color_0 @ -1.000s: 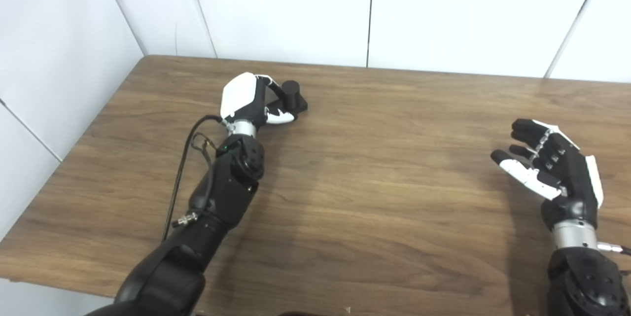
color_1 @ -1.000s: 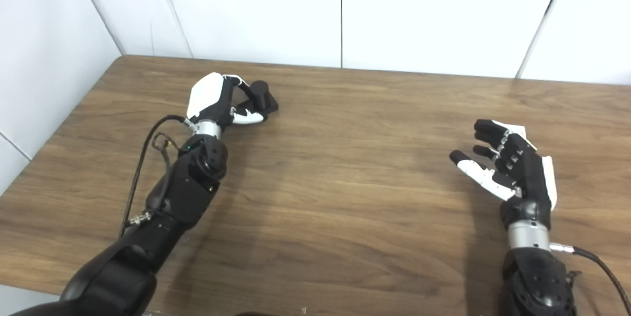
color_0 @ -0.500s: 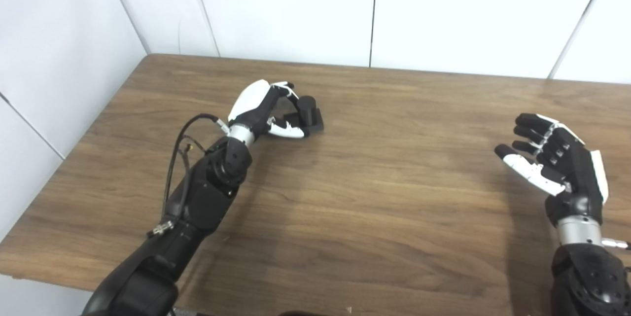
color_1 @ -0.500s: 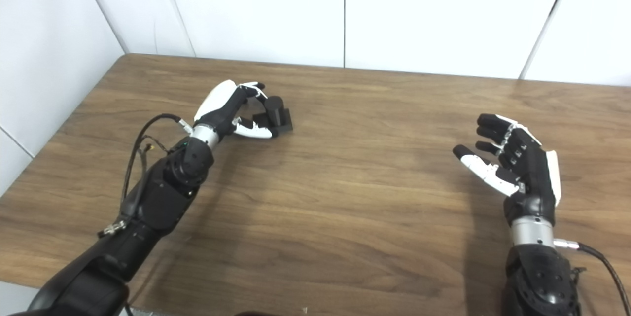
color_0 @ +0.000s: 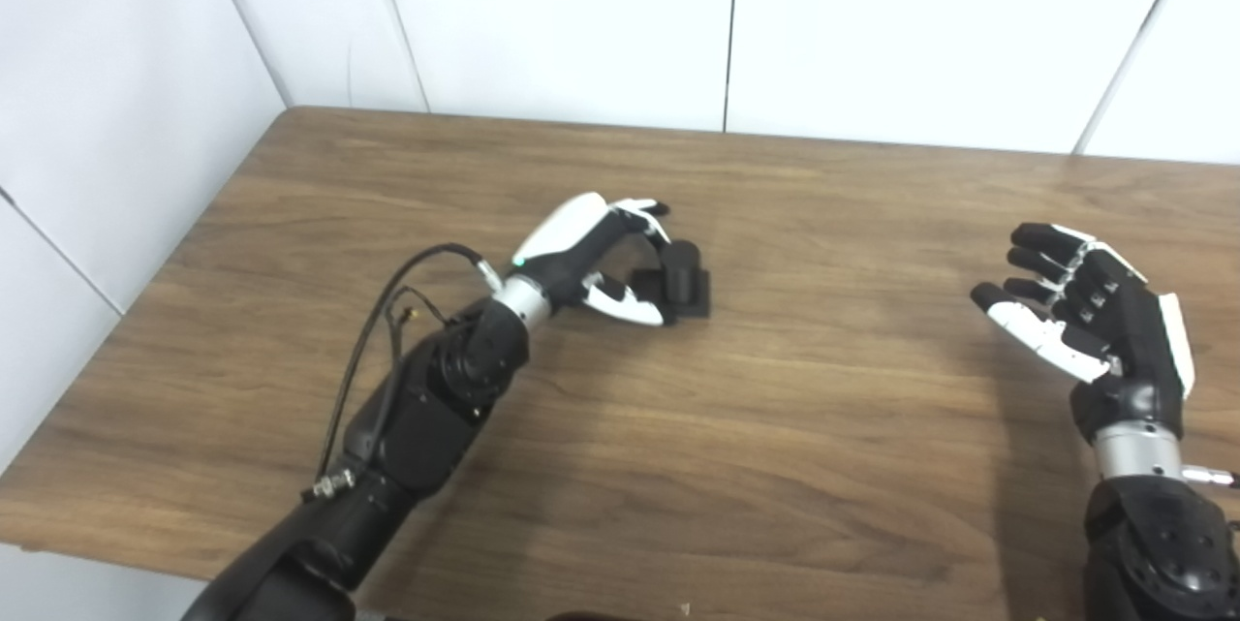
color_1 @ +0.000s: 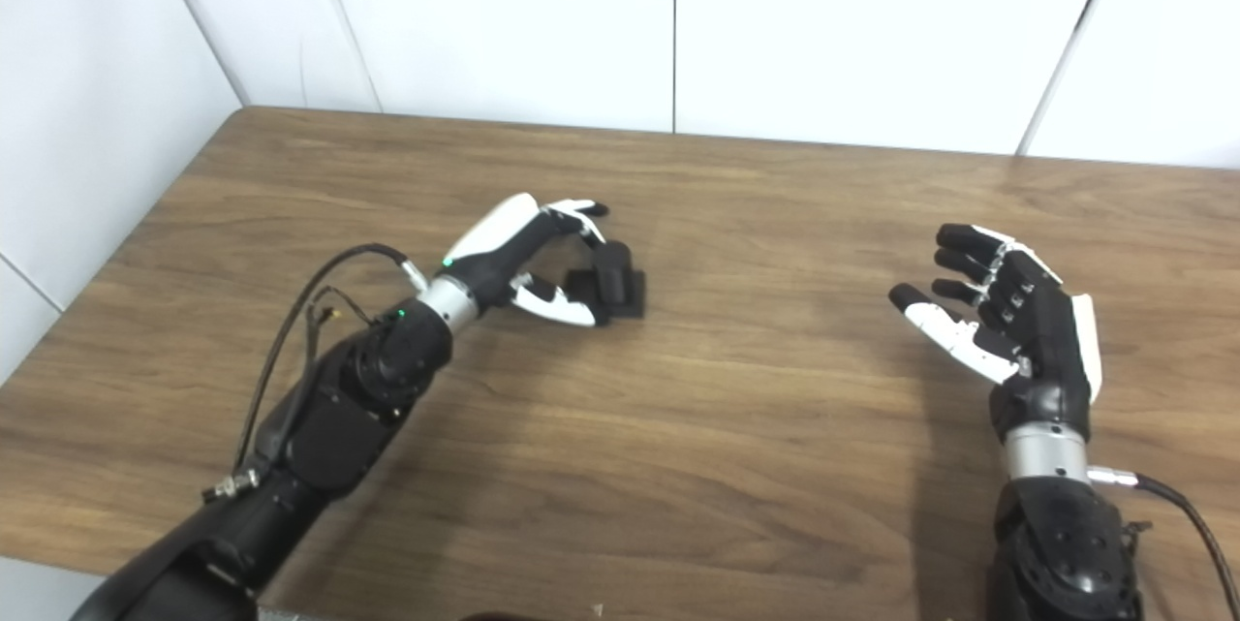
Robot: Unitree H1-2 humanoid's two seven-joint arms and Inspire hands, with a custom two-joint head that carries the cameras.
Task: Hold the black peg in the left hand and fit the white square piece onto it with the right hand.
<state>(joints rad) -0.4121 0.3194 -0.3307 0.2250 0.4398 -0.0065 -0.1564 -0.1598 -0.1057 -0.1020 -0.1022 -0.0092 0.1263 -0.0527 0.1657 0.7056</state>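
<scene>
Half done at best: left hand (color_0: 593, 258) is curled round the peg (color_0: 681, 279) near mid-table (color_0: 736, 427), fingers and thumb clamped on it. Right hand (color_0: 1090, 321) hangs spread, holding nothing, well apart. No white piece in view (so fitting's left). Peg's a black cyl on a square base, upright-ish.

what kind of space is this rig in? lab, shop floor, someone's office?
Most likely a lab test cell, not a shop floor. A bare wood-grain table sits in a corner of plain white panel walls, with nothing on it but the black peg in the left hand. No tools or furniture in view.
</scene>
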